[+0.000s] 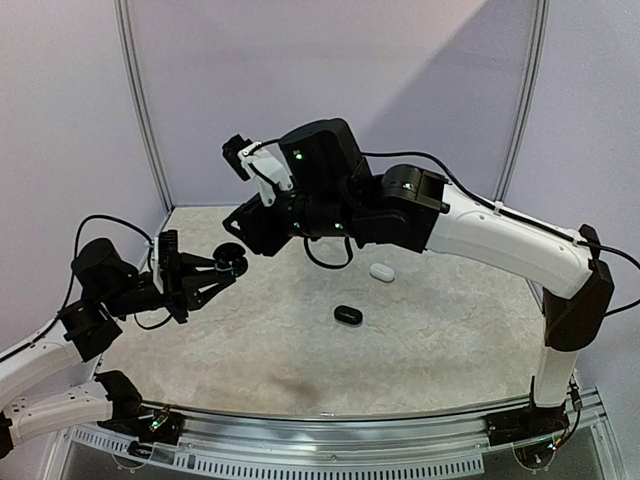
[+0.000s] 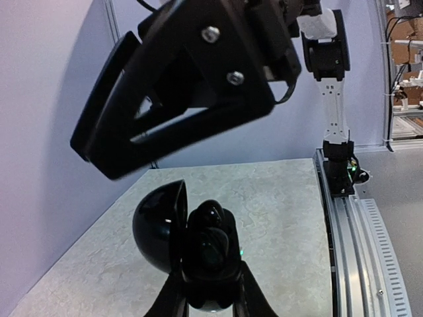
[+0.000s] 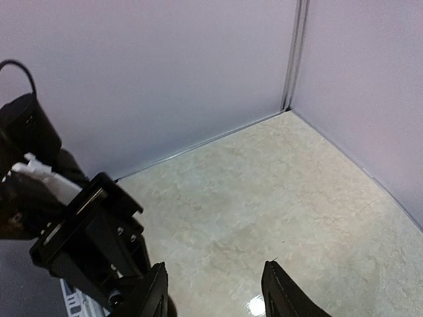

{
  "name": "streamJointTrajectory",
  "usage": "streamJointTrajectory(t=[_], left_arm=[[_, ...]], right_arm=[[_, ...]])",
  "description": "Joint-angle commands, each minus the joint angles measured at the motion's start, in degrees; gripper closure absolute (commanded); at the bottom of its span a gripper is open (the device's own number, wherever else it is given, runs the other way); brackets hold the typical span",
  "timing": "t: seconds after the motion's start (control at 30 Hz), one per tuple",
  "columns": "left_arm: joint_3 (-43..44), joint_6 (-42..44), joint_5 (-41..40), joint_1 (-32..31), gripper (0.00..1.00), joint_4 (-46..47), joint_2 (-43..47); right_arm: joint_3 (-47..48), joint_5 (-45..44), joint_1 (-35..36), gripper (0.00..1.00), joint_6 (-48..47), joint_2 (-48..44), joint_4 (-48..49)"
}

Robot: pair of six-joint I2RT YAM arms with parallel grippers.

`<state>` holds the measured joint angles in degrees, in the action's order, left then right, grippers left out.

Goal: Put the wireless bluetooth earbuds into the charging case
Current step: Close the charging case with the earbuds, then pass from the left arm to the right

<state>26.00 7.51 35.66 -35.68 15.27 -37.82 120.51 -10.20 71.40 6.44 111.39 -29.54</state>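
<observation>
My left gripper (image 2: 210, 294) is shut on the base of a glossy black charging case (image 2: 208, 264) and holds it above the table at the left (image 1: 228, 260). The lid (image 2: 157, 226) stands open to the left. Glossy black earbuds (image 2: 213, 224) sit inside the case body. Just above and to the right of the case hangs my right gripper (image 1: 240, 228), which fills the top of the left wrist view (image 2: 178, 86). Its fingers (image 3: 153, 290) stand apart with only tabletop between them. My right gripper (image 3: 215, 290) is open.
A small white case (image 1: 381, 270) and a small black case (image 1: 347, 315) lie on the marbled tabletop (image 1: 300, 340) right of centre. Pale walls close the back and sides. The left gripper's body (image 3: 92, 244) shows at the left of the right wrist view.
</observation>
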Motion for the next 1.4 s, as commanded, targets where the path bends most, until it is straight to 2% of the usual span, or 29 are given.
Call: streamJointTrajectory(t=[0.0,0.13,0.27,0.4,0.67,0.83,1.07,1.37], left_arm=[[2.0,0.4,2.3,-0.7,1.0,-0.7,-0.7],[2.5,0.3,1.8,-0.7,1.0,-1.6,-1.3],[2.9,1.0,1.5,-0.7,1.0,-2.7,-1.8],[3.2,1.6,0.6,-0.7,1.0,-4.0,-2.1],[3.4,1.4,-1.1,-0.7,1.0,-5.3,-2.4],[3.6,1.2,-0.9,-0.7,1.0,-5.3,-2.5],[3.3,-2.6,3.7,-0.7,1.0,-4.3,-2.3],[2.7,-15.2,14.7,-0.9,1.0,2.7,-4.5]], right_arm=[[-0.7,8.0,0.8,0.52,1.9,0.4,-6.9],[-3.5,9.0,1.8,0.54,1.5,-1.4,-6.5],[-6.7,13.9,2.1,0.63,1.7,-3.8,-4.3],[-8.8,21.8,2.1,0.64,2.2,-5.6,-3.4],[-9.6,25.6,2.6,0.66,3.8,-6.7,-5.5],[-10.0,22.6,2.7,0.61,3.9,-7.6,-7.6],[-17.7,14.9,2.5,0.36,1.8,-13.0,-2.9],[-25.8,13.3,0.7,0.35,1.3,-16.4,6.3]])
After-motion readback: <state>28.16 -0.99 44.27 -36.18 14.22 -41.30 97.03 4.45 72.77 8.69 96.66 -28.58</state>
